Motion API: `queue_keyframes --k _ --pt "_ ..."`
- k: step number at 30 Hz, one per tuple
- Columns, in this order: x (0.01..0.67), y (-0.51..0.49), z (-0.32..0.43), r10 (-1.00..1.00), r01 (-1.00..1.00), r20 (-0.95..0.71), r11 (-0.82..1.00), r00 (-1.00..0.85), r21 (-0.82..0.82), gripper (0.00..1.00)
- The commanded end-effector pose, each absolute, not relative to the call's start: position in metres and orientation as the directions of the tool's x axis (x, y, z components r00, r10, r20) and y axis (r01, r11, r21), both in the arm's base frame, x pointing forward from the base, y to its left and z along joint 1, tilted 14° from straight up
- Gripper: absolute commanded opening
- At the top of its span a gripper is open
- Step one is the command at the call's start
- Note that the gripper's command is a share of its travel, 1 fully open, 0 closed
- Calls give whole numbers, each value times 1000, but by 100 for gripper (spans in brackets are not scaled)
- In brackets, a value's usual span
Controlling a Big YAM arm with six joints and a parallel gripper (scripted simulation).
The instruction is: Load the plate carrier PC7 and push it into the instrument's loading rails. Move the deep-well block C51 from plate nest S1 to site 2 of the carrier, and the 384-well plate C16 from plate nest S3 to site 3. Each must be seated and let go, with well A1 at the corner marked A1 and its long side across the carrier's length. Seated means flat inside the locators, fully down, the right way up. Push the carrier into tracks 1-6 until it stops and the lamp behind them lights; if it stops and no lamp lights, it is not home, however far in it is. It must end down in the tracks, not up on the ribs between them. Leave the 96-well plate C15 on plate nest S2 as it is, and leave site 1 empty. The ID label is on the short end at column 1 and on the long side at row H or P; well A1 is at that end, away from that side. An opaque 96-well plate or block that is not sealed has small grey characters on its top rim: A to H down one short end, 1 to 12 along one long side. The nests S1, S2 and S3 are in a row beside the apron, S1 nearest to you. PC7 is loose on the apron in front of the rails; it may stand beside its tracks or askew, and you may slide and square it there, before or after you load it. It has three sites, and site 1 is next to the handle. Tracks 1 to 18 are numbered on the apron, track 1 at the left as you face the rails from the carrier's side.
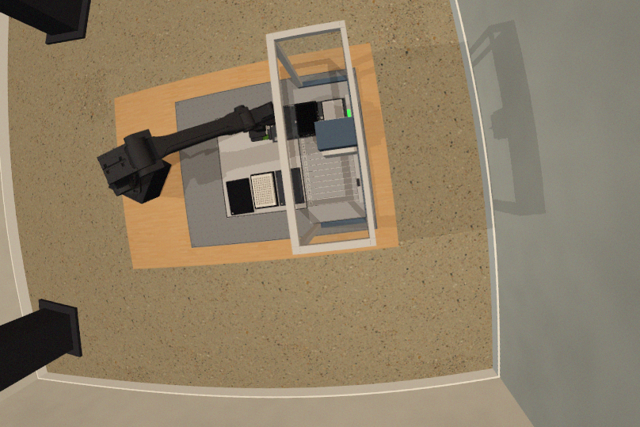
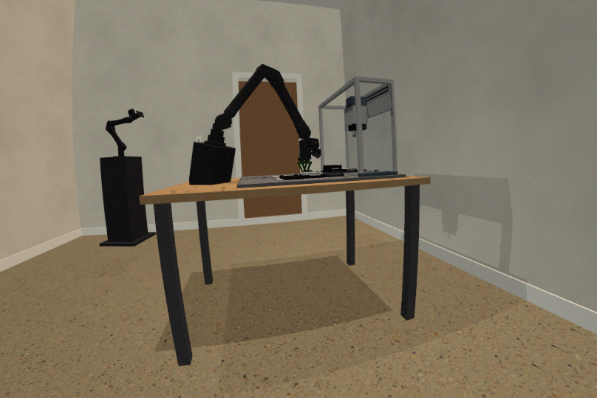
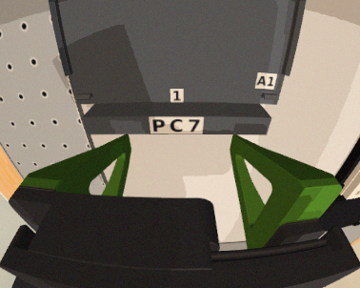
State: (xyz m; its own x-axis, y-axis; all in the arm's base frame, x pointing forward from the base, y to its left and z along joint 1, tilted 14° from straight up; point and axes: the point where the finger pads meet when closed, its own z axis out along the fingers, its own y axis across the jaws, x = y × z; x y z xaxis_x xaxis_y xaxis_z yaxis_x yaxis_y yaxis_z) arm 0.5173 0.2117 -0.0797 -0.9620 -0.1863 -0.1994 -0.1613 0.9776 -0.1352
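In the top view the arm [image 1: 207,131] reaches from its base at the left of the table [image 1: 154,249] toward the instrument frame [image 1: 283,153]. Lower down, the white 96-well plate C15 [image 1: 261,189] sits on its nest in the row beside the apron, well apart from the work.

The end effector [image 3: 180,143] hangs low just behind the carrier's handle [image 3: 115,123], spread wide and pinching nothing. Its green fingers stand either side of the PC7 label. I cannot tell whether they touch the handle.

The plate carrier PC7 [image 3: 179,35] lies mostly inside the frame. Site 1, next to the handle, is bare, with its A1 mark at the right corner in the wrist view. Further right, the black deep-well block C51 [image 1: 306,119] occupies site 2 and the pale 384-well plate C16 [image 1: 333,109] occupies site 3. Their seating depth and A1 corners are too small to judge.

Just right of C16, a green lamp [image 1: 349,113] glows beside the blue head [image 1: 336,134], so the push looks finished.

The step in hand looks like the release and retreat:
- Keep the fingers spread.
- Draw straight back along the carrier's length, then lift.
- Avoid catching the handle, which could pull PC7 out or ride it up onto a rib.
- Confirm the lamp is lit after the end effector has drawn away.
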Motion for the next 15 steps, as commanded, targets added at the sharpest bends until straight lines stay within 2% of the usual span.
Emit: queue_keyframes --k 1,15 --pt "520 225 -59 -197 -171 -258 978 -946 -121 80" --pt "501 221 -65 -189 -162 -258 979 -948 -119 80"
